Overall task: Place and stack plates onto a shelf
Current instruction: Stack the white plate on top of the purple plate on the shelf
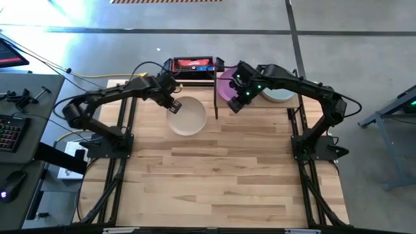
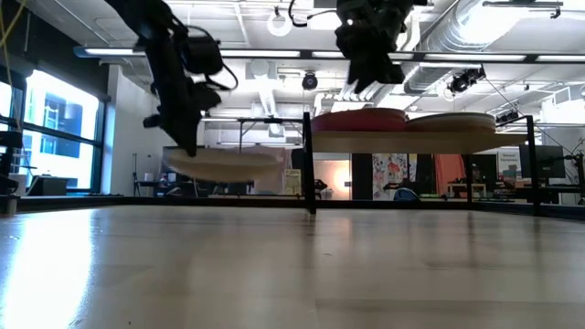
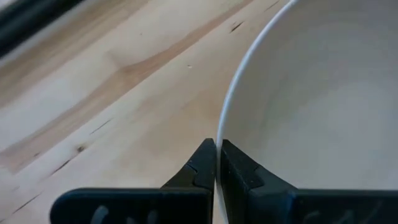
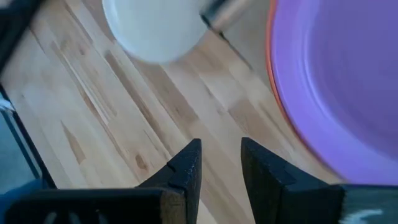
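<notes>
Pale slatted wood of the counter (image 1: 214, 169) seen from above, with the cream-white plate (image 1: 188, 117) held above its far part, left of the shelf (image 1: 294, 99). Left gripper (image 1: 173, 106) at that plate's far-left rim, jaws closed on it. Purple plate (image 1: 227, 86) on the shelf's left half, pale blue-green plate (image 1: 279, 94) on its right half. Right gripper (image 1: 238, 103) over the purple plate's near edge, holding nothing. Red-and-black box (image 1: 192, 64) just beyond the counter's far edge.

At counter level: cream-white plate (image 2: 224, 164) lifted clear of the counter, roughly level, pinched at its left rim by the left gripper (image 2: 183, 146). Shelf (image 2: 402, 142) raised on thin black posts, two low stacks side by side on it, the left one reddish in this light, the right one pale. Right gripper (image 2: 370, 68) hanging above the left stack, not touching.

Left wrist: dark fingers (image 3: 199, 171) shut tight on the plate's thin rim (image 3: 227, 118), one inside, one outside.

Right wrist: jaws parted and empty, right gripper (image 4: 221, 165) over bare wood; purple plate (image 4: 339, 81) close beside, an orange rim (image 4: 271, 56) peeping from beneath it; cream-white plate (image 4: 155, 28) farther off
</notes>
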